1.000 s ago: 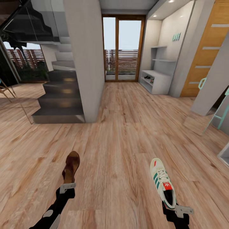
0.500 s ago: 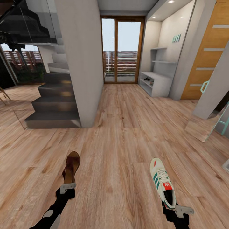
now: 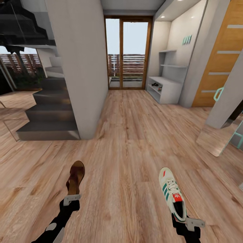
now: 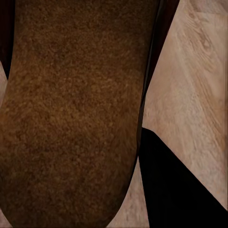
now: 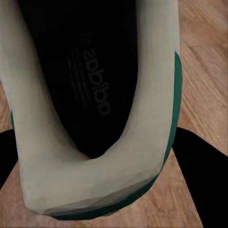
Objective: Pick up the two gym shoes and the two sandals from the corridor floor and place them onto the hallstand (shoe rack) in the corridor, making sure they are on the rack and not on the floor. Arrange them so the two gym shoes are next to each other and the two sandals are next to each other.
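Note:
In the head view my left gripper (image 3: 71, 199) is shut on the heel end of a dark brown sandal (image 3: 76, 174), which is held above the corridor floor (image 3: 128, 141) with its toe pointing ahead. The left wrist view has the sandal's tan footbed (image 4: 71, 109) close up. My right gripper (image 3: 187, 221) is shut on the heel of a white gym shoe (image 3: 172, 193) with green stripes; its heel rim (image 5: 95, 185) is close in the right wrist view. The pale hallstand (image 3: 167, 88) stands far ahead on the right, with small items on it too small to tell.
A dark staircase (image 3: 47, 111) and a wide white pillar (image 3: 77, 67) stand at left. Glass doors (image 3: 126, 54) close the corridor's far end. A wooden door (image 3: 221, 54) and a slanted wall panel (image 3: 216, 138) line the right side. Open floor lies ahead.
The whole view has shifted: stairs and pillar slid left and nearer, so the camera has moved. Both held shoes keep their places in the picture.

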`<state>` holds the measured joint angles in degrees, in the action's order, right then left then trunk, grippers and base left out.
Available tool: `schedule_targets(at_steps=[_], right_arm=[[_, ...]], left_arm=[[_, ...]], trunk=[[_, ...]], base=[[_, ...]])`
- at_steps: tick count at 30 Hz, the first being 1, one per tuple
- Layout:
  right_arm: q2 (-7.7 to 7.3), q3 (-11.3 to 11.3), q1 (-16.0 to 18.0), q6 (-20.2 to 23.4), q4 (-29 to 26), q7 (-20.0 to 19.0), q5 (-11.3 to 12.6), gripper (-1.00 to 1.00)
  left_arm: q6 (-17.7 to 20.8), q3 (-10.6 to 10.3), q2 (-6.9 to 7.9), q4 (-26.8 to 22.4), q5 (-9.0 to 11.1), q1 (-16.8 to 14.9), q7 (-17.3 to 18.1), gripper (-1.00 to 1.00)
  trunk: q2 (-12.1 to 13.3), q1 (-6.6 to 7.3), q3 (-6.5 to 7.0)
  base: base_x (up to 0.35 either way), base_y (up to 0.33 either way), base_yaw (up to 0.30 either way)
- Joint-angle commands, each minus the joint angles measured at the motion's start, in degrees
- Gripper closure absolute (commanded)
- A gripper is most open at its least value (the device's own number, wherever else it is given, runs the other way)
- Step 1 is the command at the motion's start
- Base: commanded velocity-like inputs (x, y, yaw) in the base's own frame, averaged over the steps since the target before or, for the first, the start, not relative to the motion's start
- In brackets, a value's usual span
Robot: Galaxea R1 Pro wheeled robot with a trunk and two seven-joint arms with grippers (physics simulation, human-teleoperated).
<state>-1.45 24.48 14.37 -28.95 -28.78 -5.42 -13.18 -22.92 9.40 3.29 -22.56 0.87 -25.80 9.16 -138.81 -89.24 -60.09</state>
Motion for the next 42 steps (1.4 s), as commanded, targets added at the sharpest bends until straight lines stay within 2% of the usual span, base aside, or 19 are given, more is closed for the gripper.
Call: schedule_targets(at_steps=[1, 42], right_arm=[[0.05, 0.5, 0.1, -0.2, 0.0, -0.6, -0.2, 1.0], [-0.09, 0.6, 0.1, -0.2, 0.0, -0.5, -0.3, 1.0]], left_arm=[[-0.1, 0.4, -0.04, 0.1, -0.1, 0.0, 0.5, 1.0], [-0.1, 0.4, -0.04, 0.1, 0.4, 0.0, 0.4, 1.0]], trunk=[[0.0, -0.02, -0.05], [0.0, -0.02, -0.05]], base=[[0.283, -0.19, 0.0], [0.293, -0.178, 0.0]])
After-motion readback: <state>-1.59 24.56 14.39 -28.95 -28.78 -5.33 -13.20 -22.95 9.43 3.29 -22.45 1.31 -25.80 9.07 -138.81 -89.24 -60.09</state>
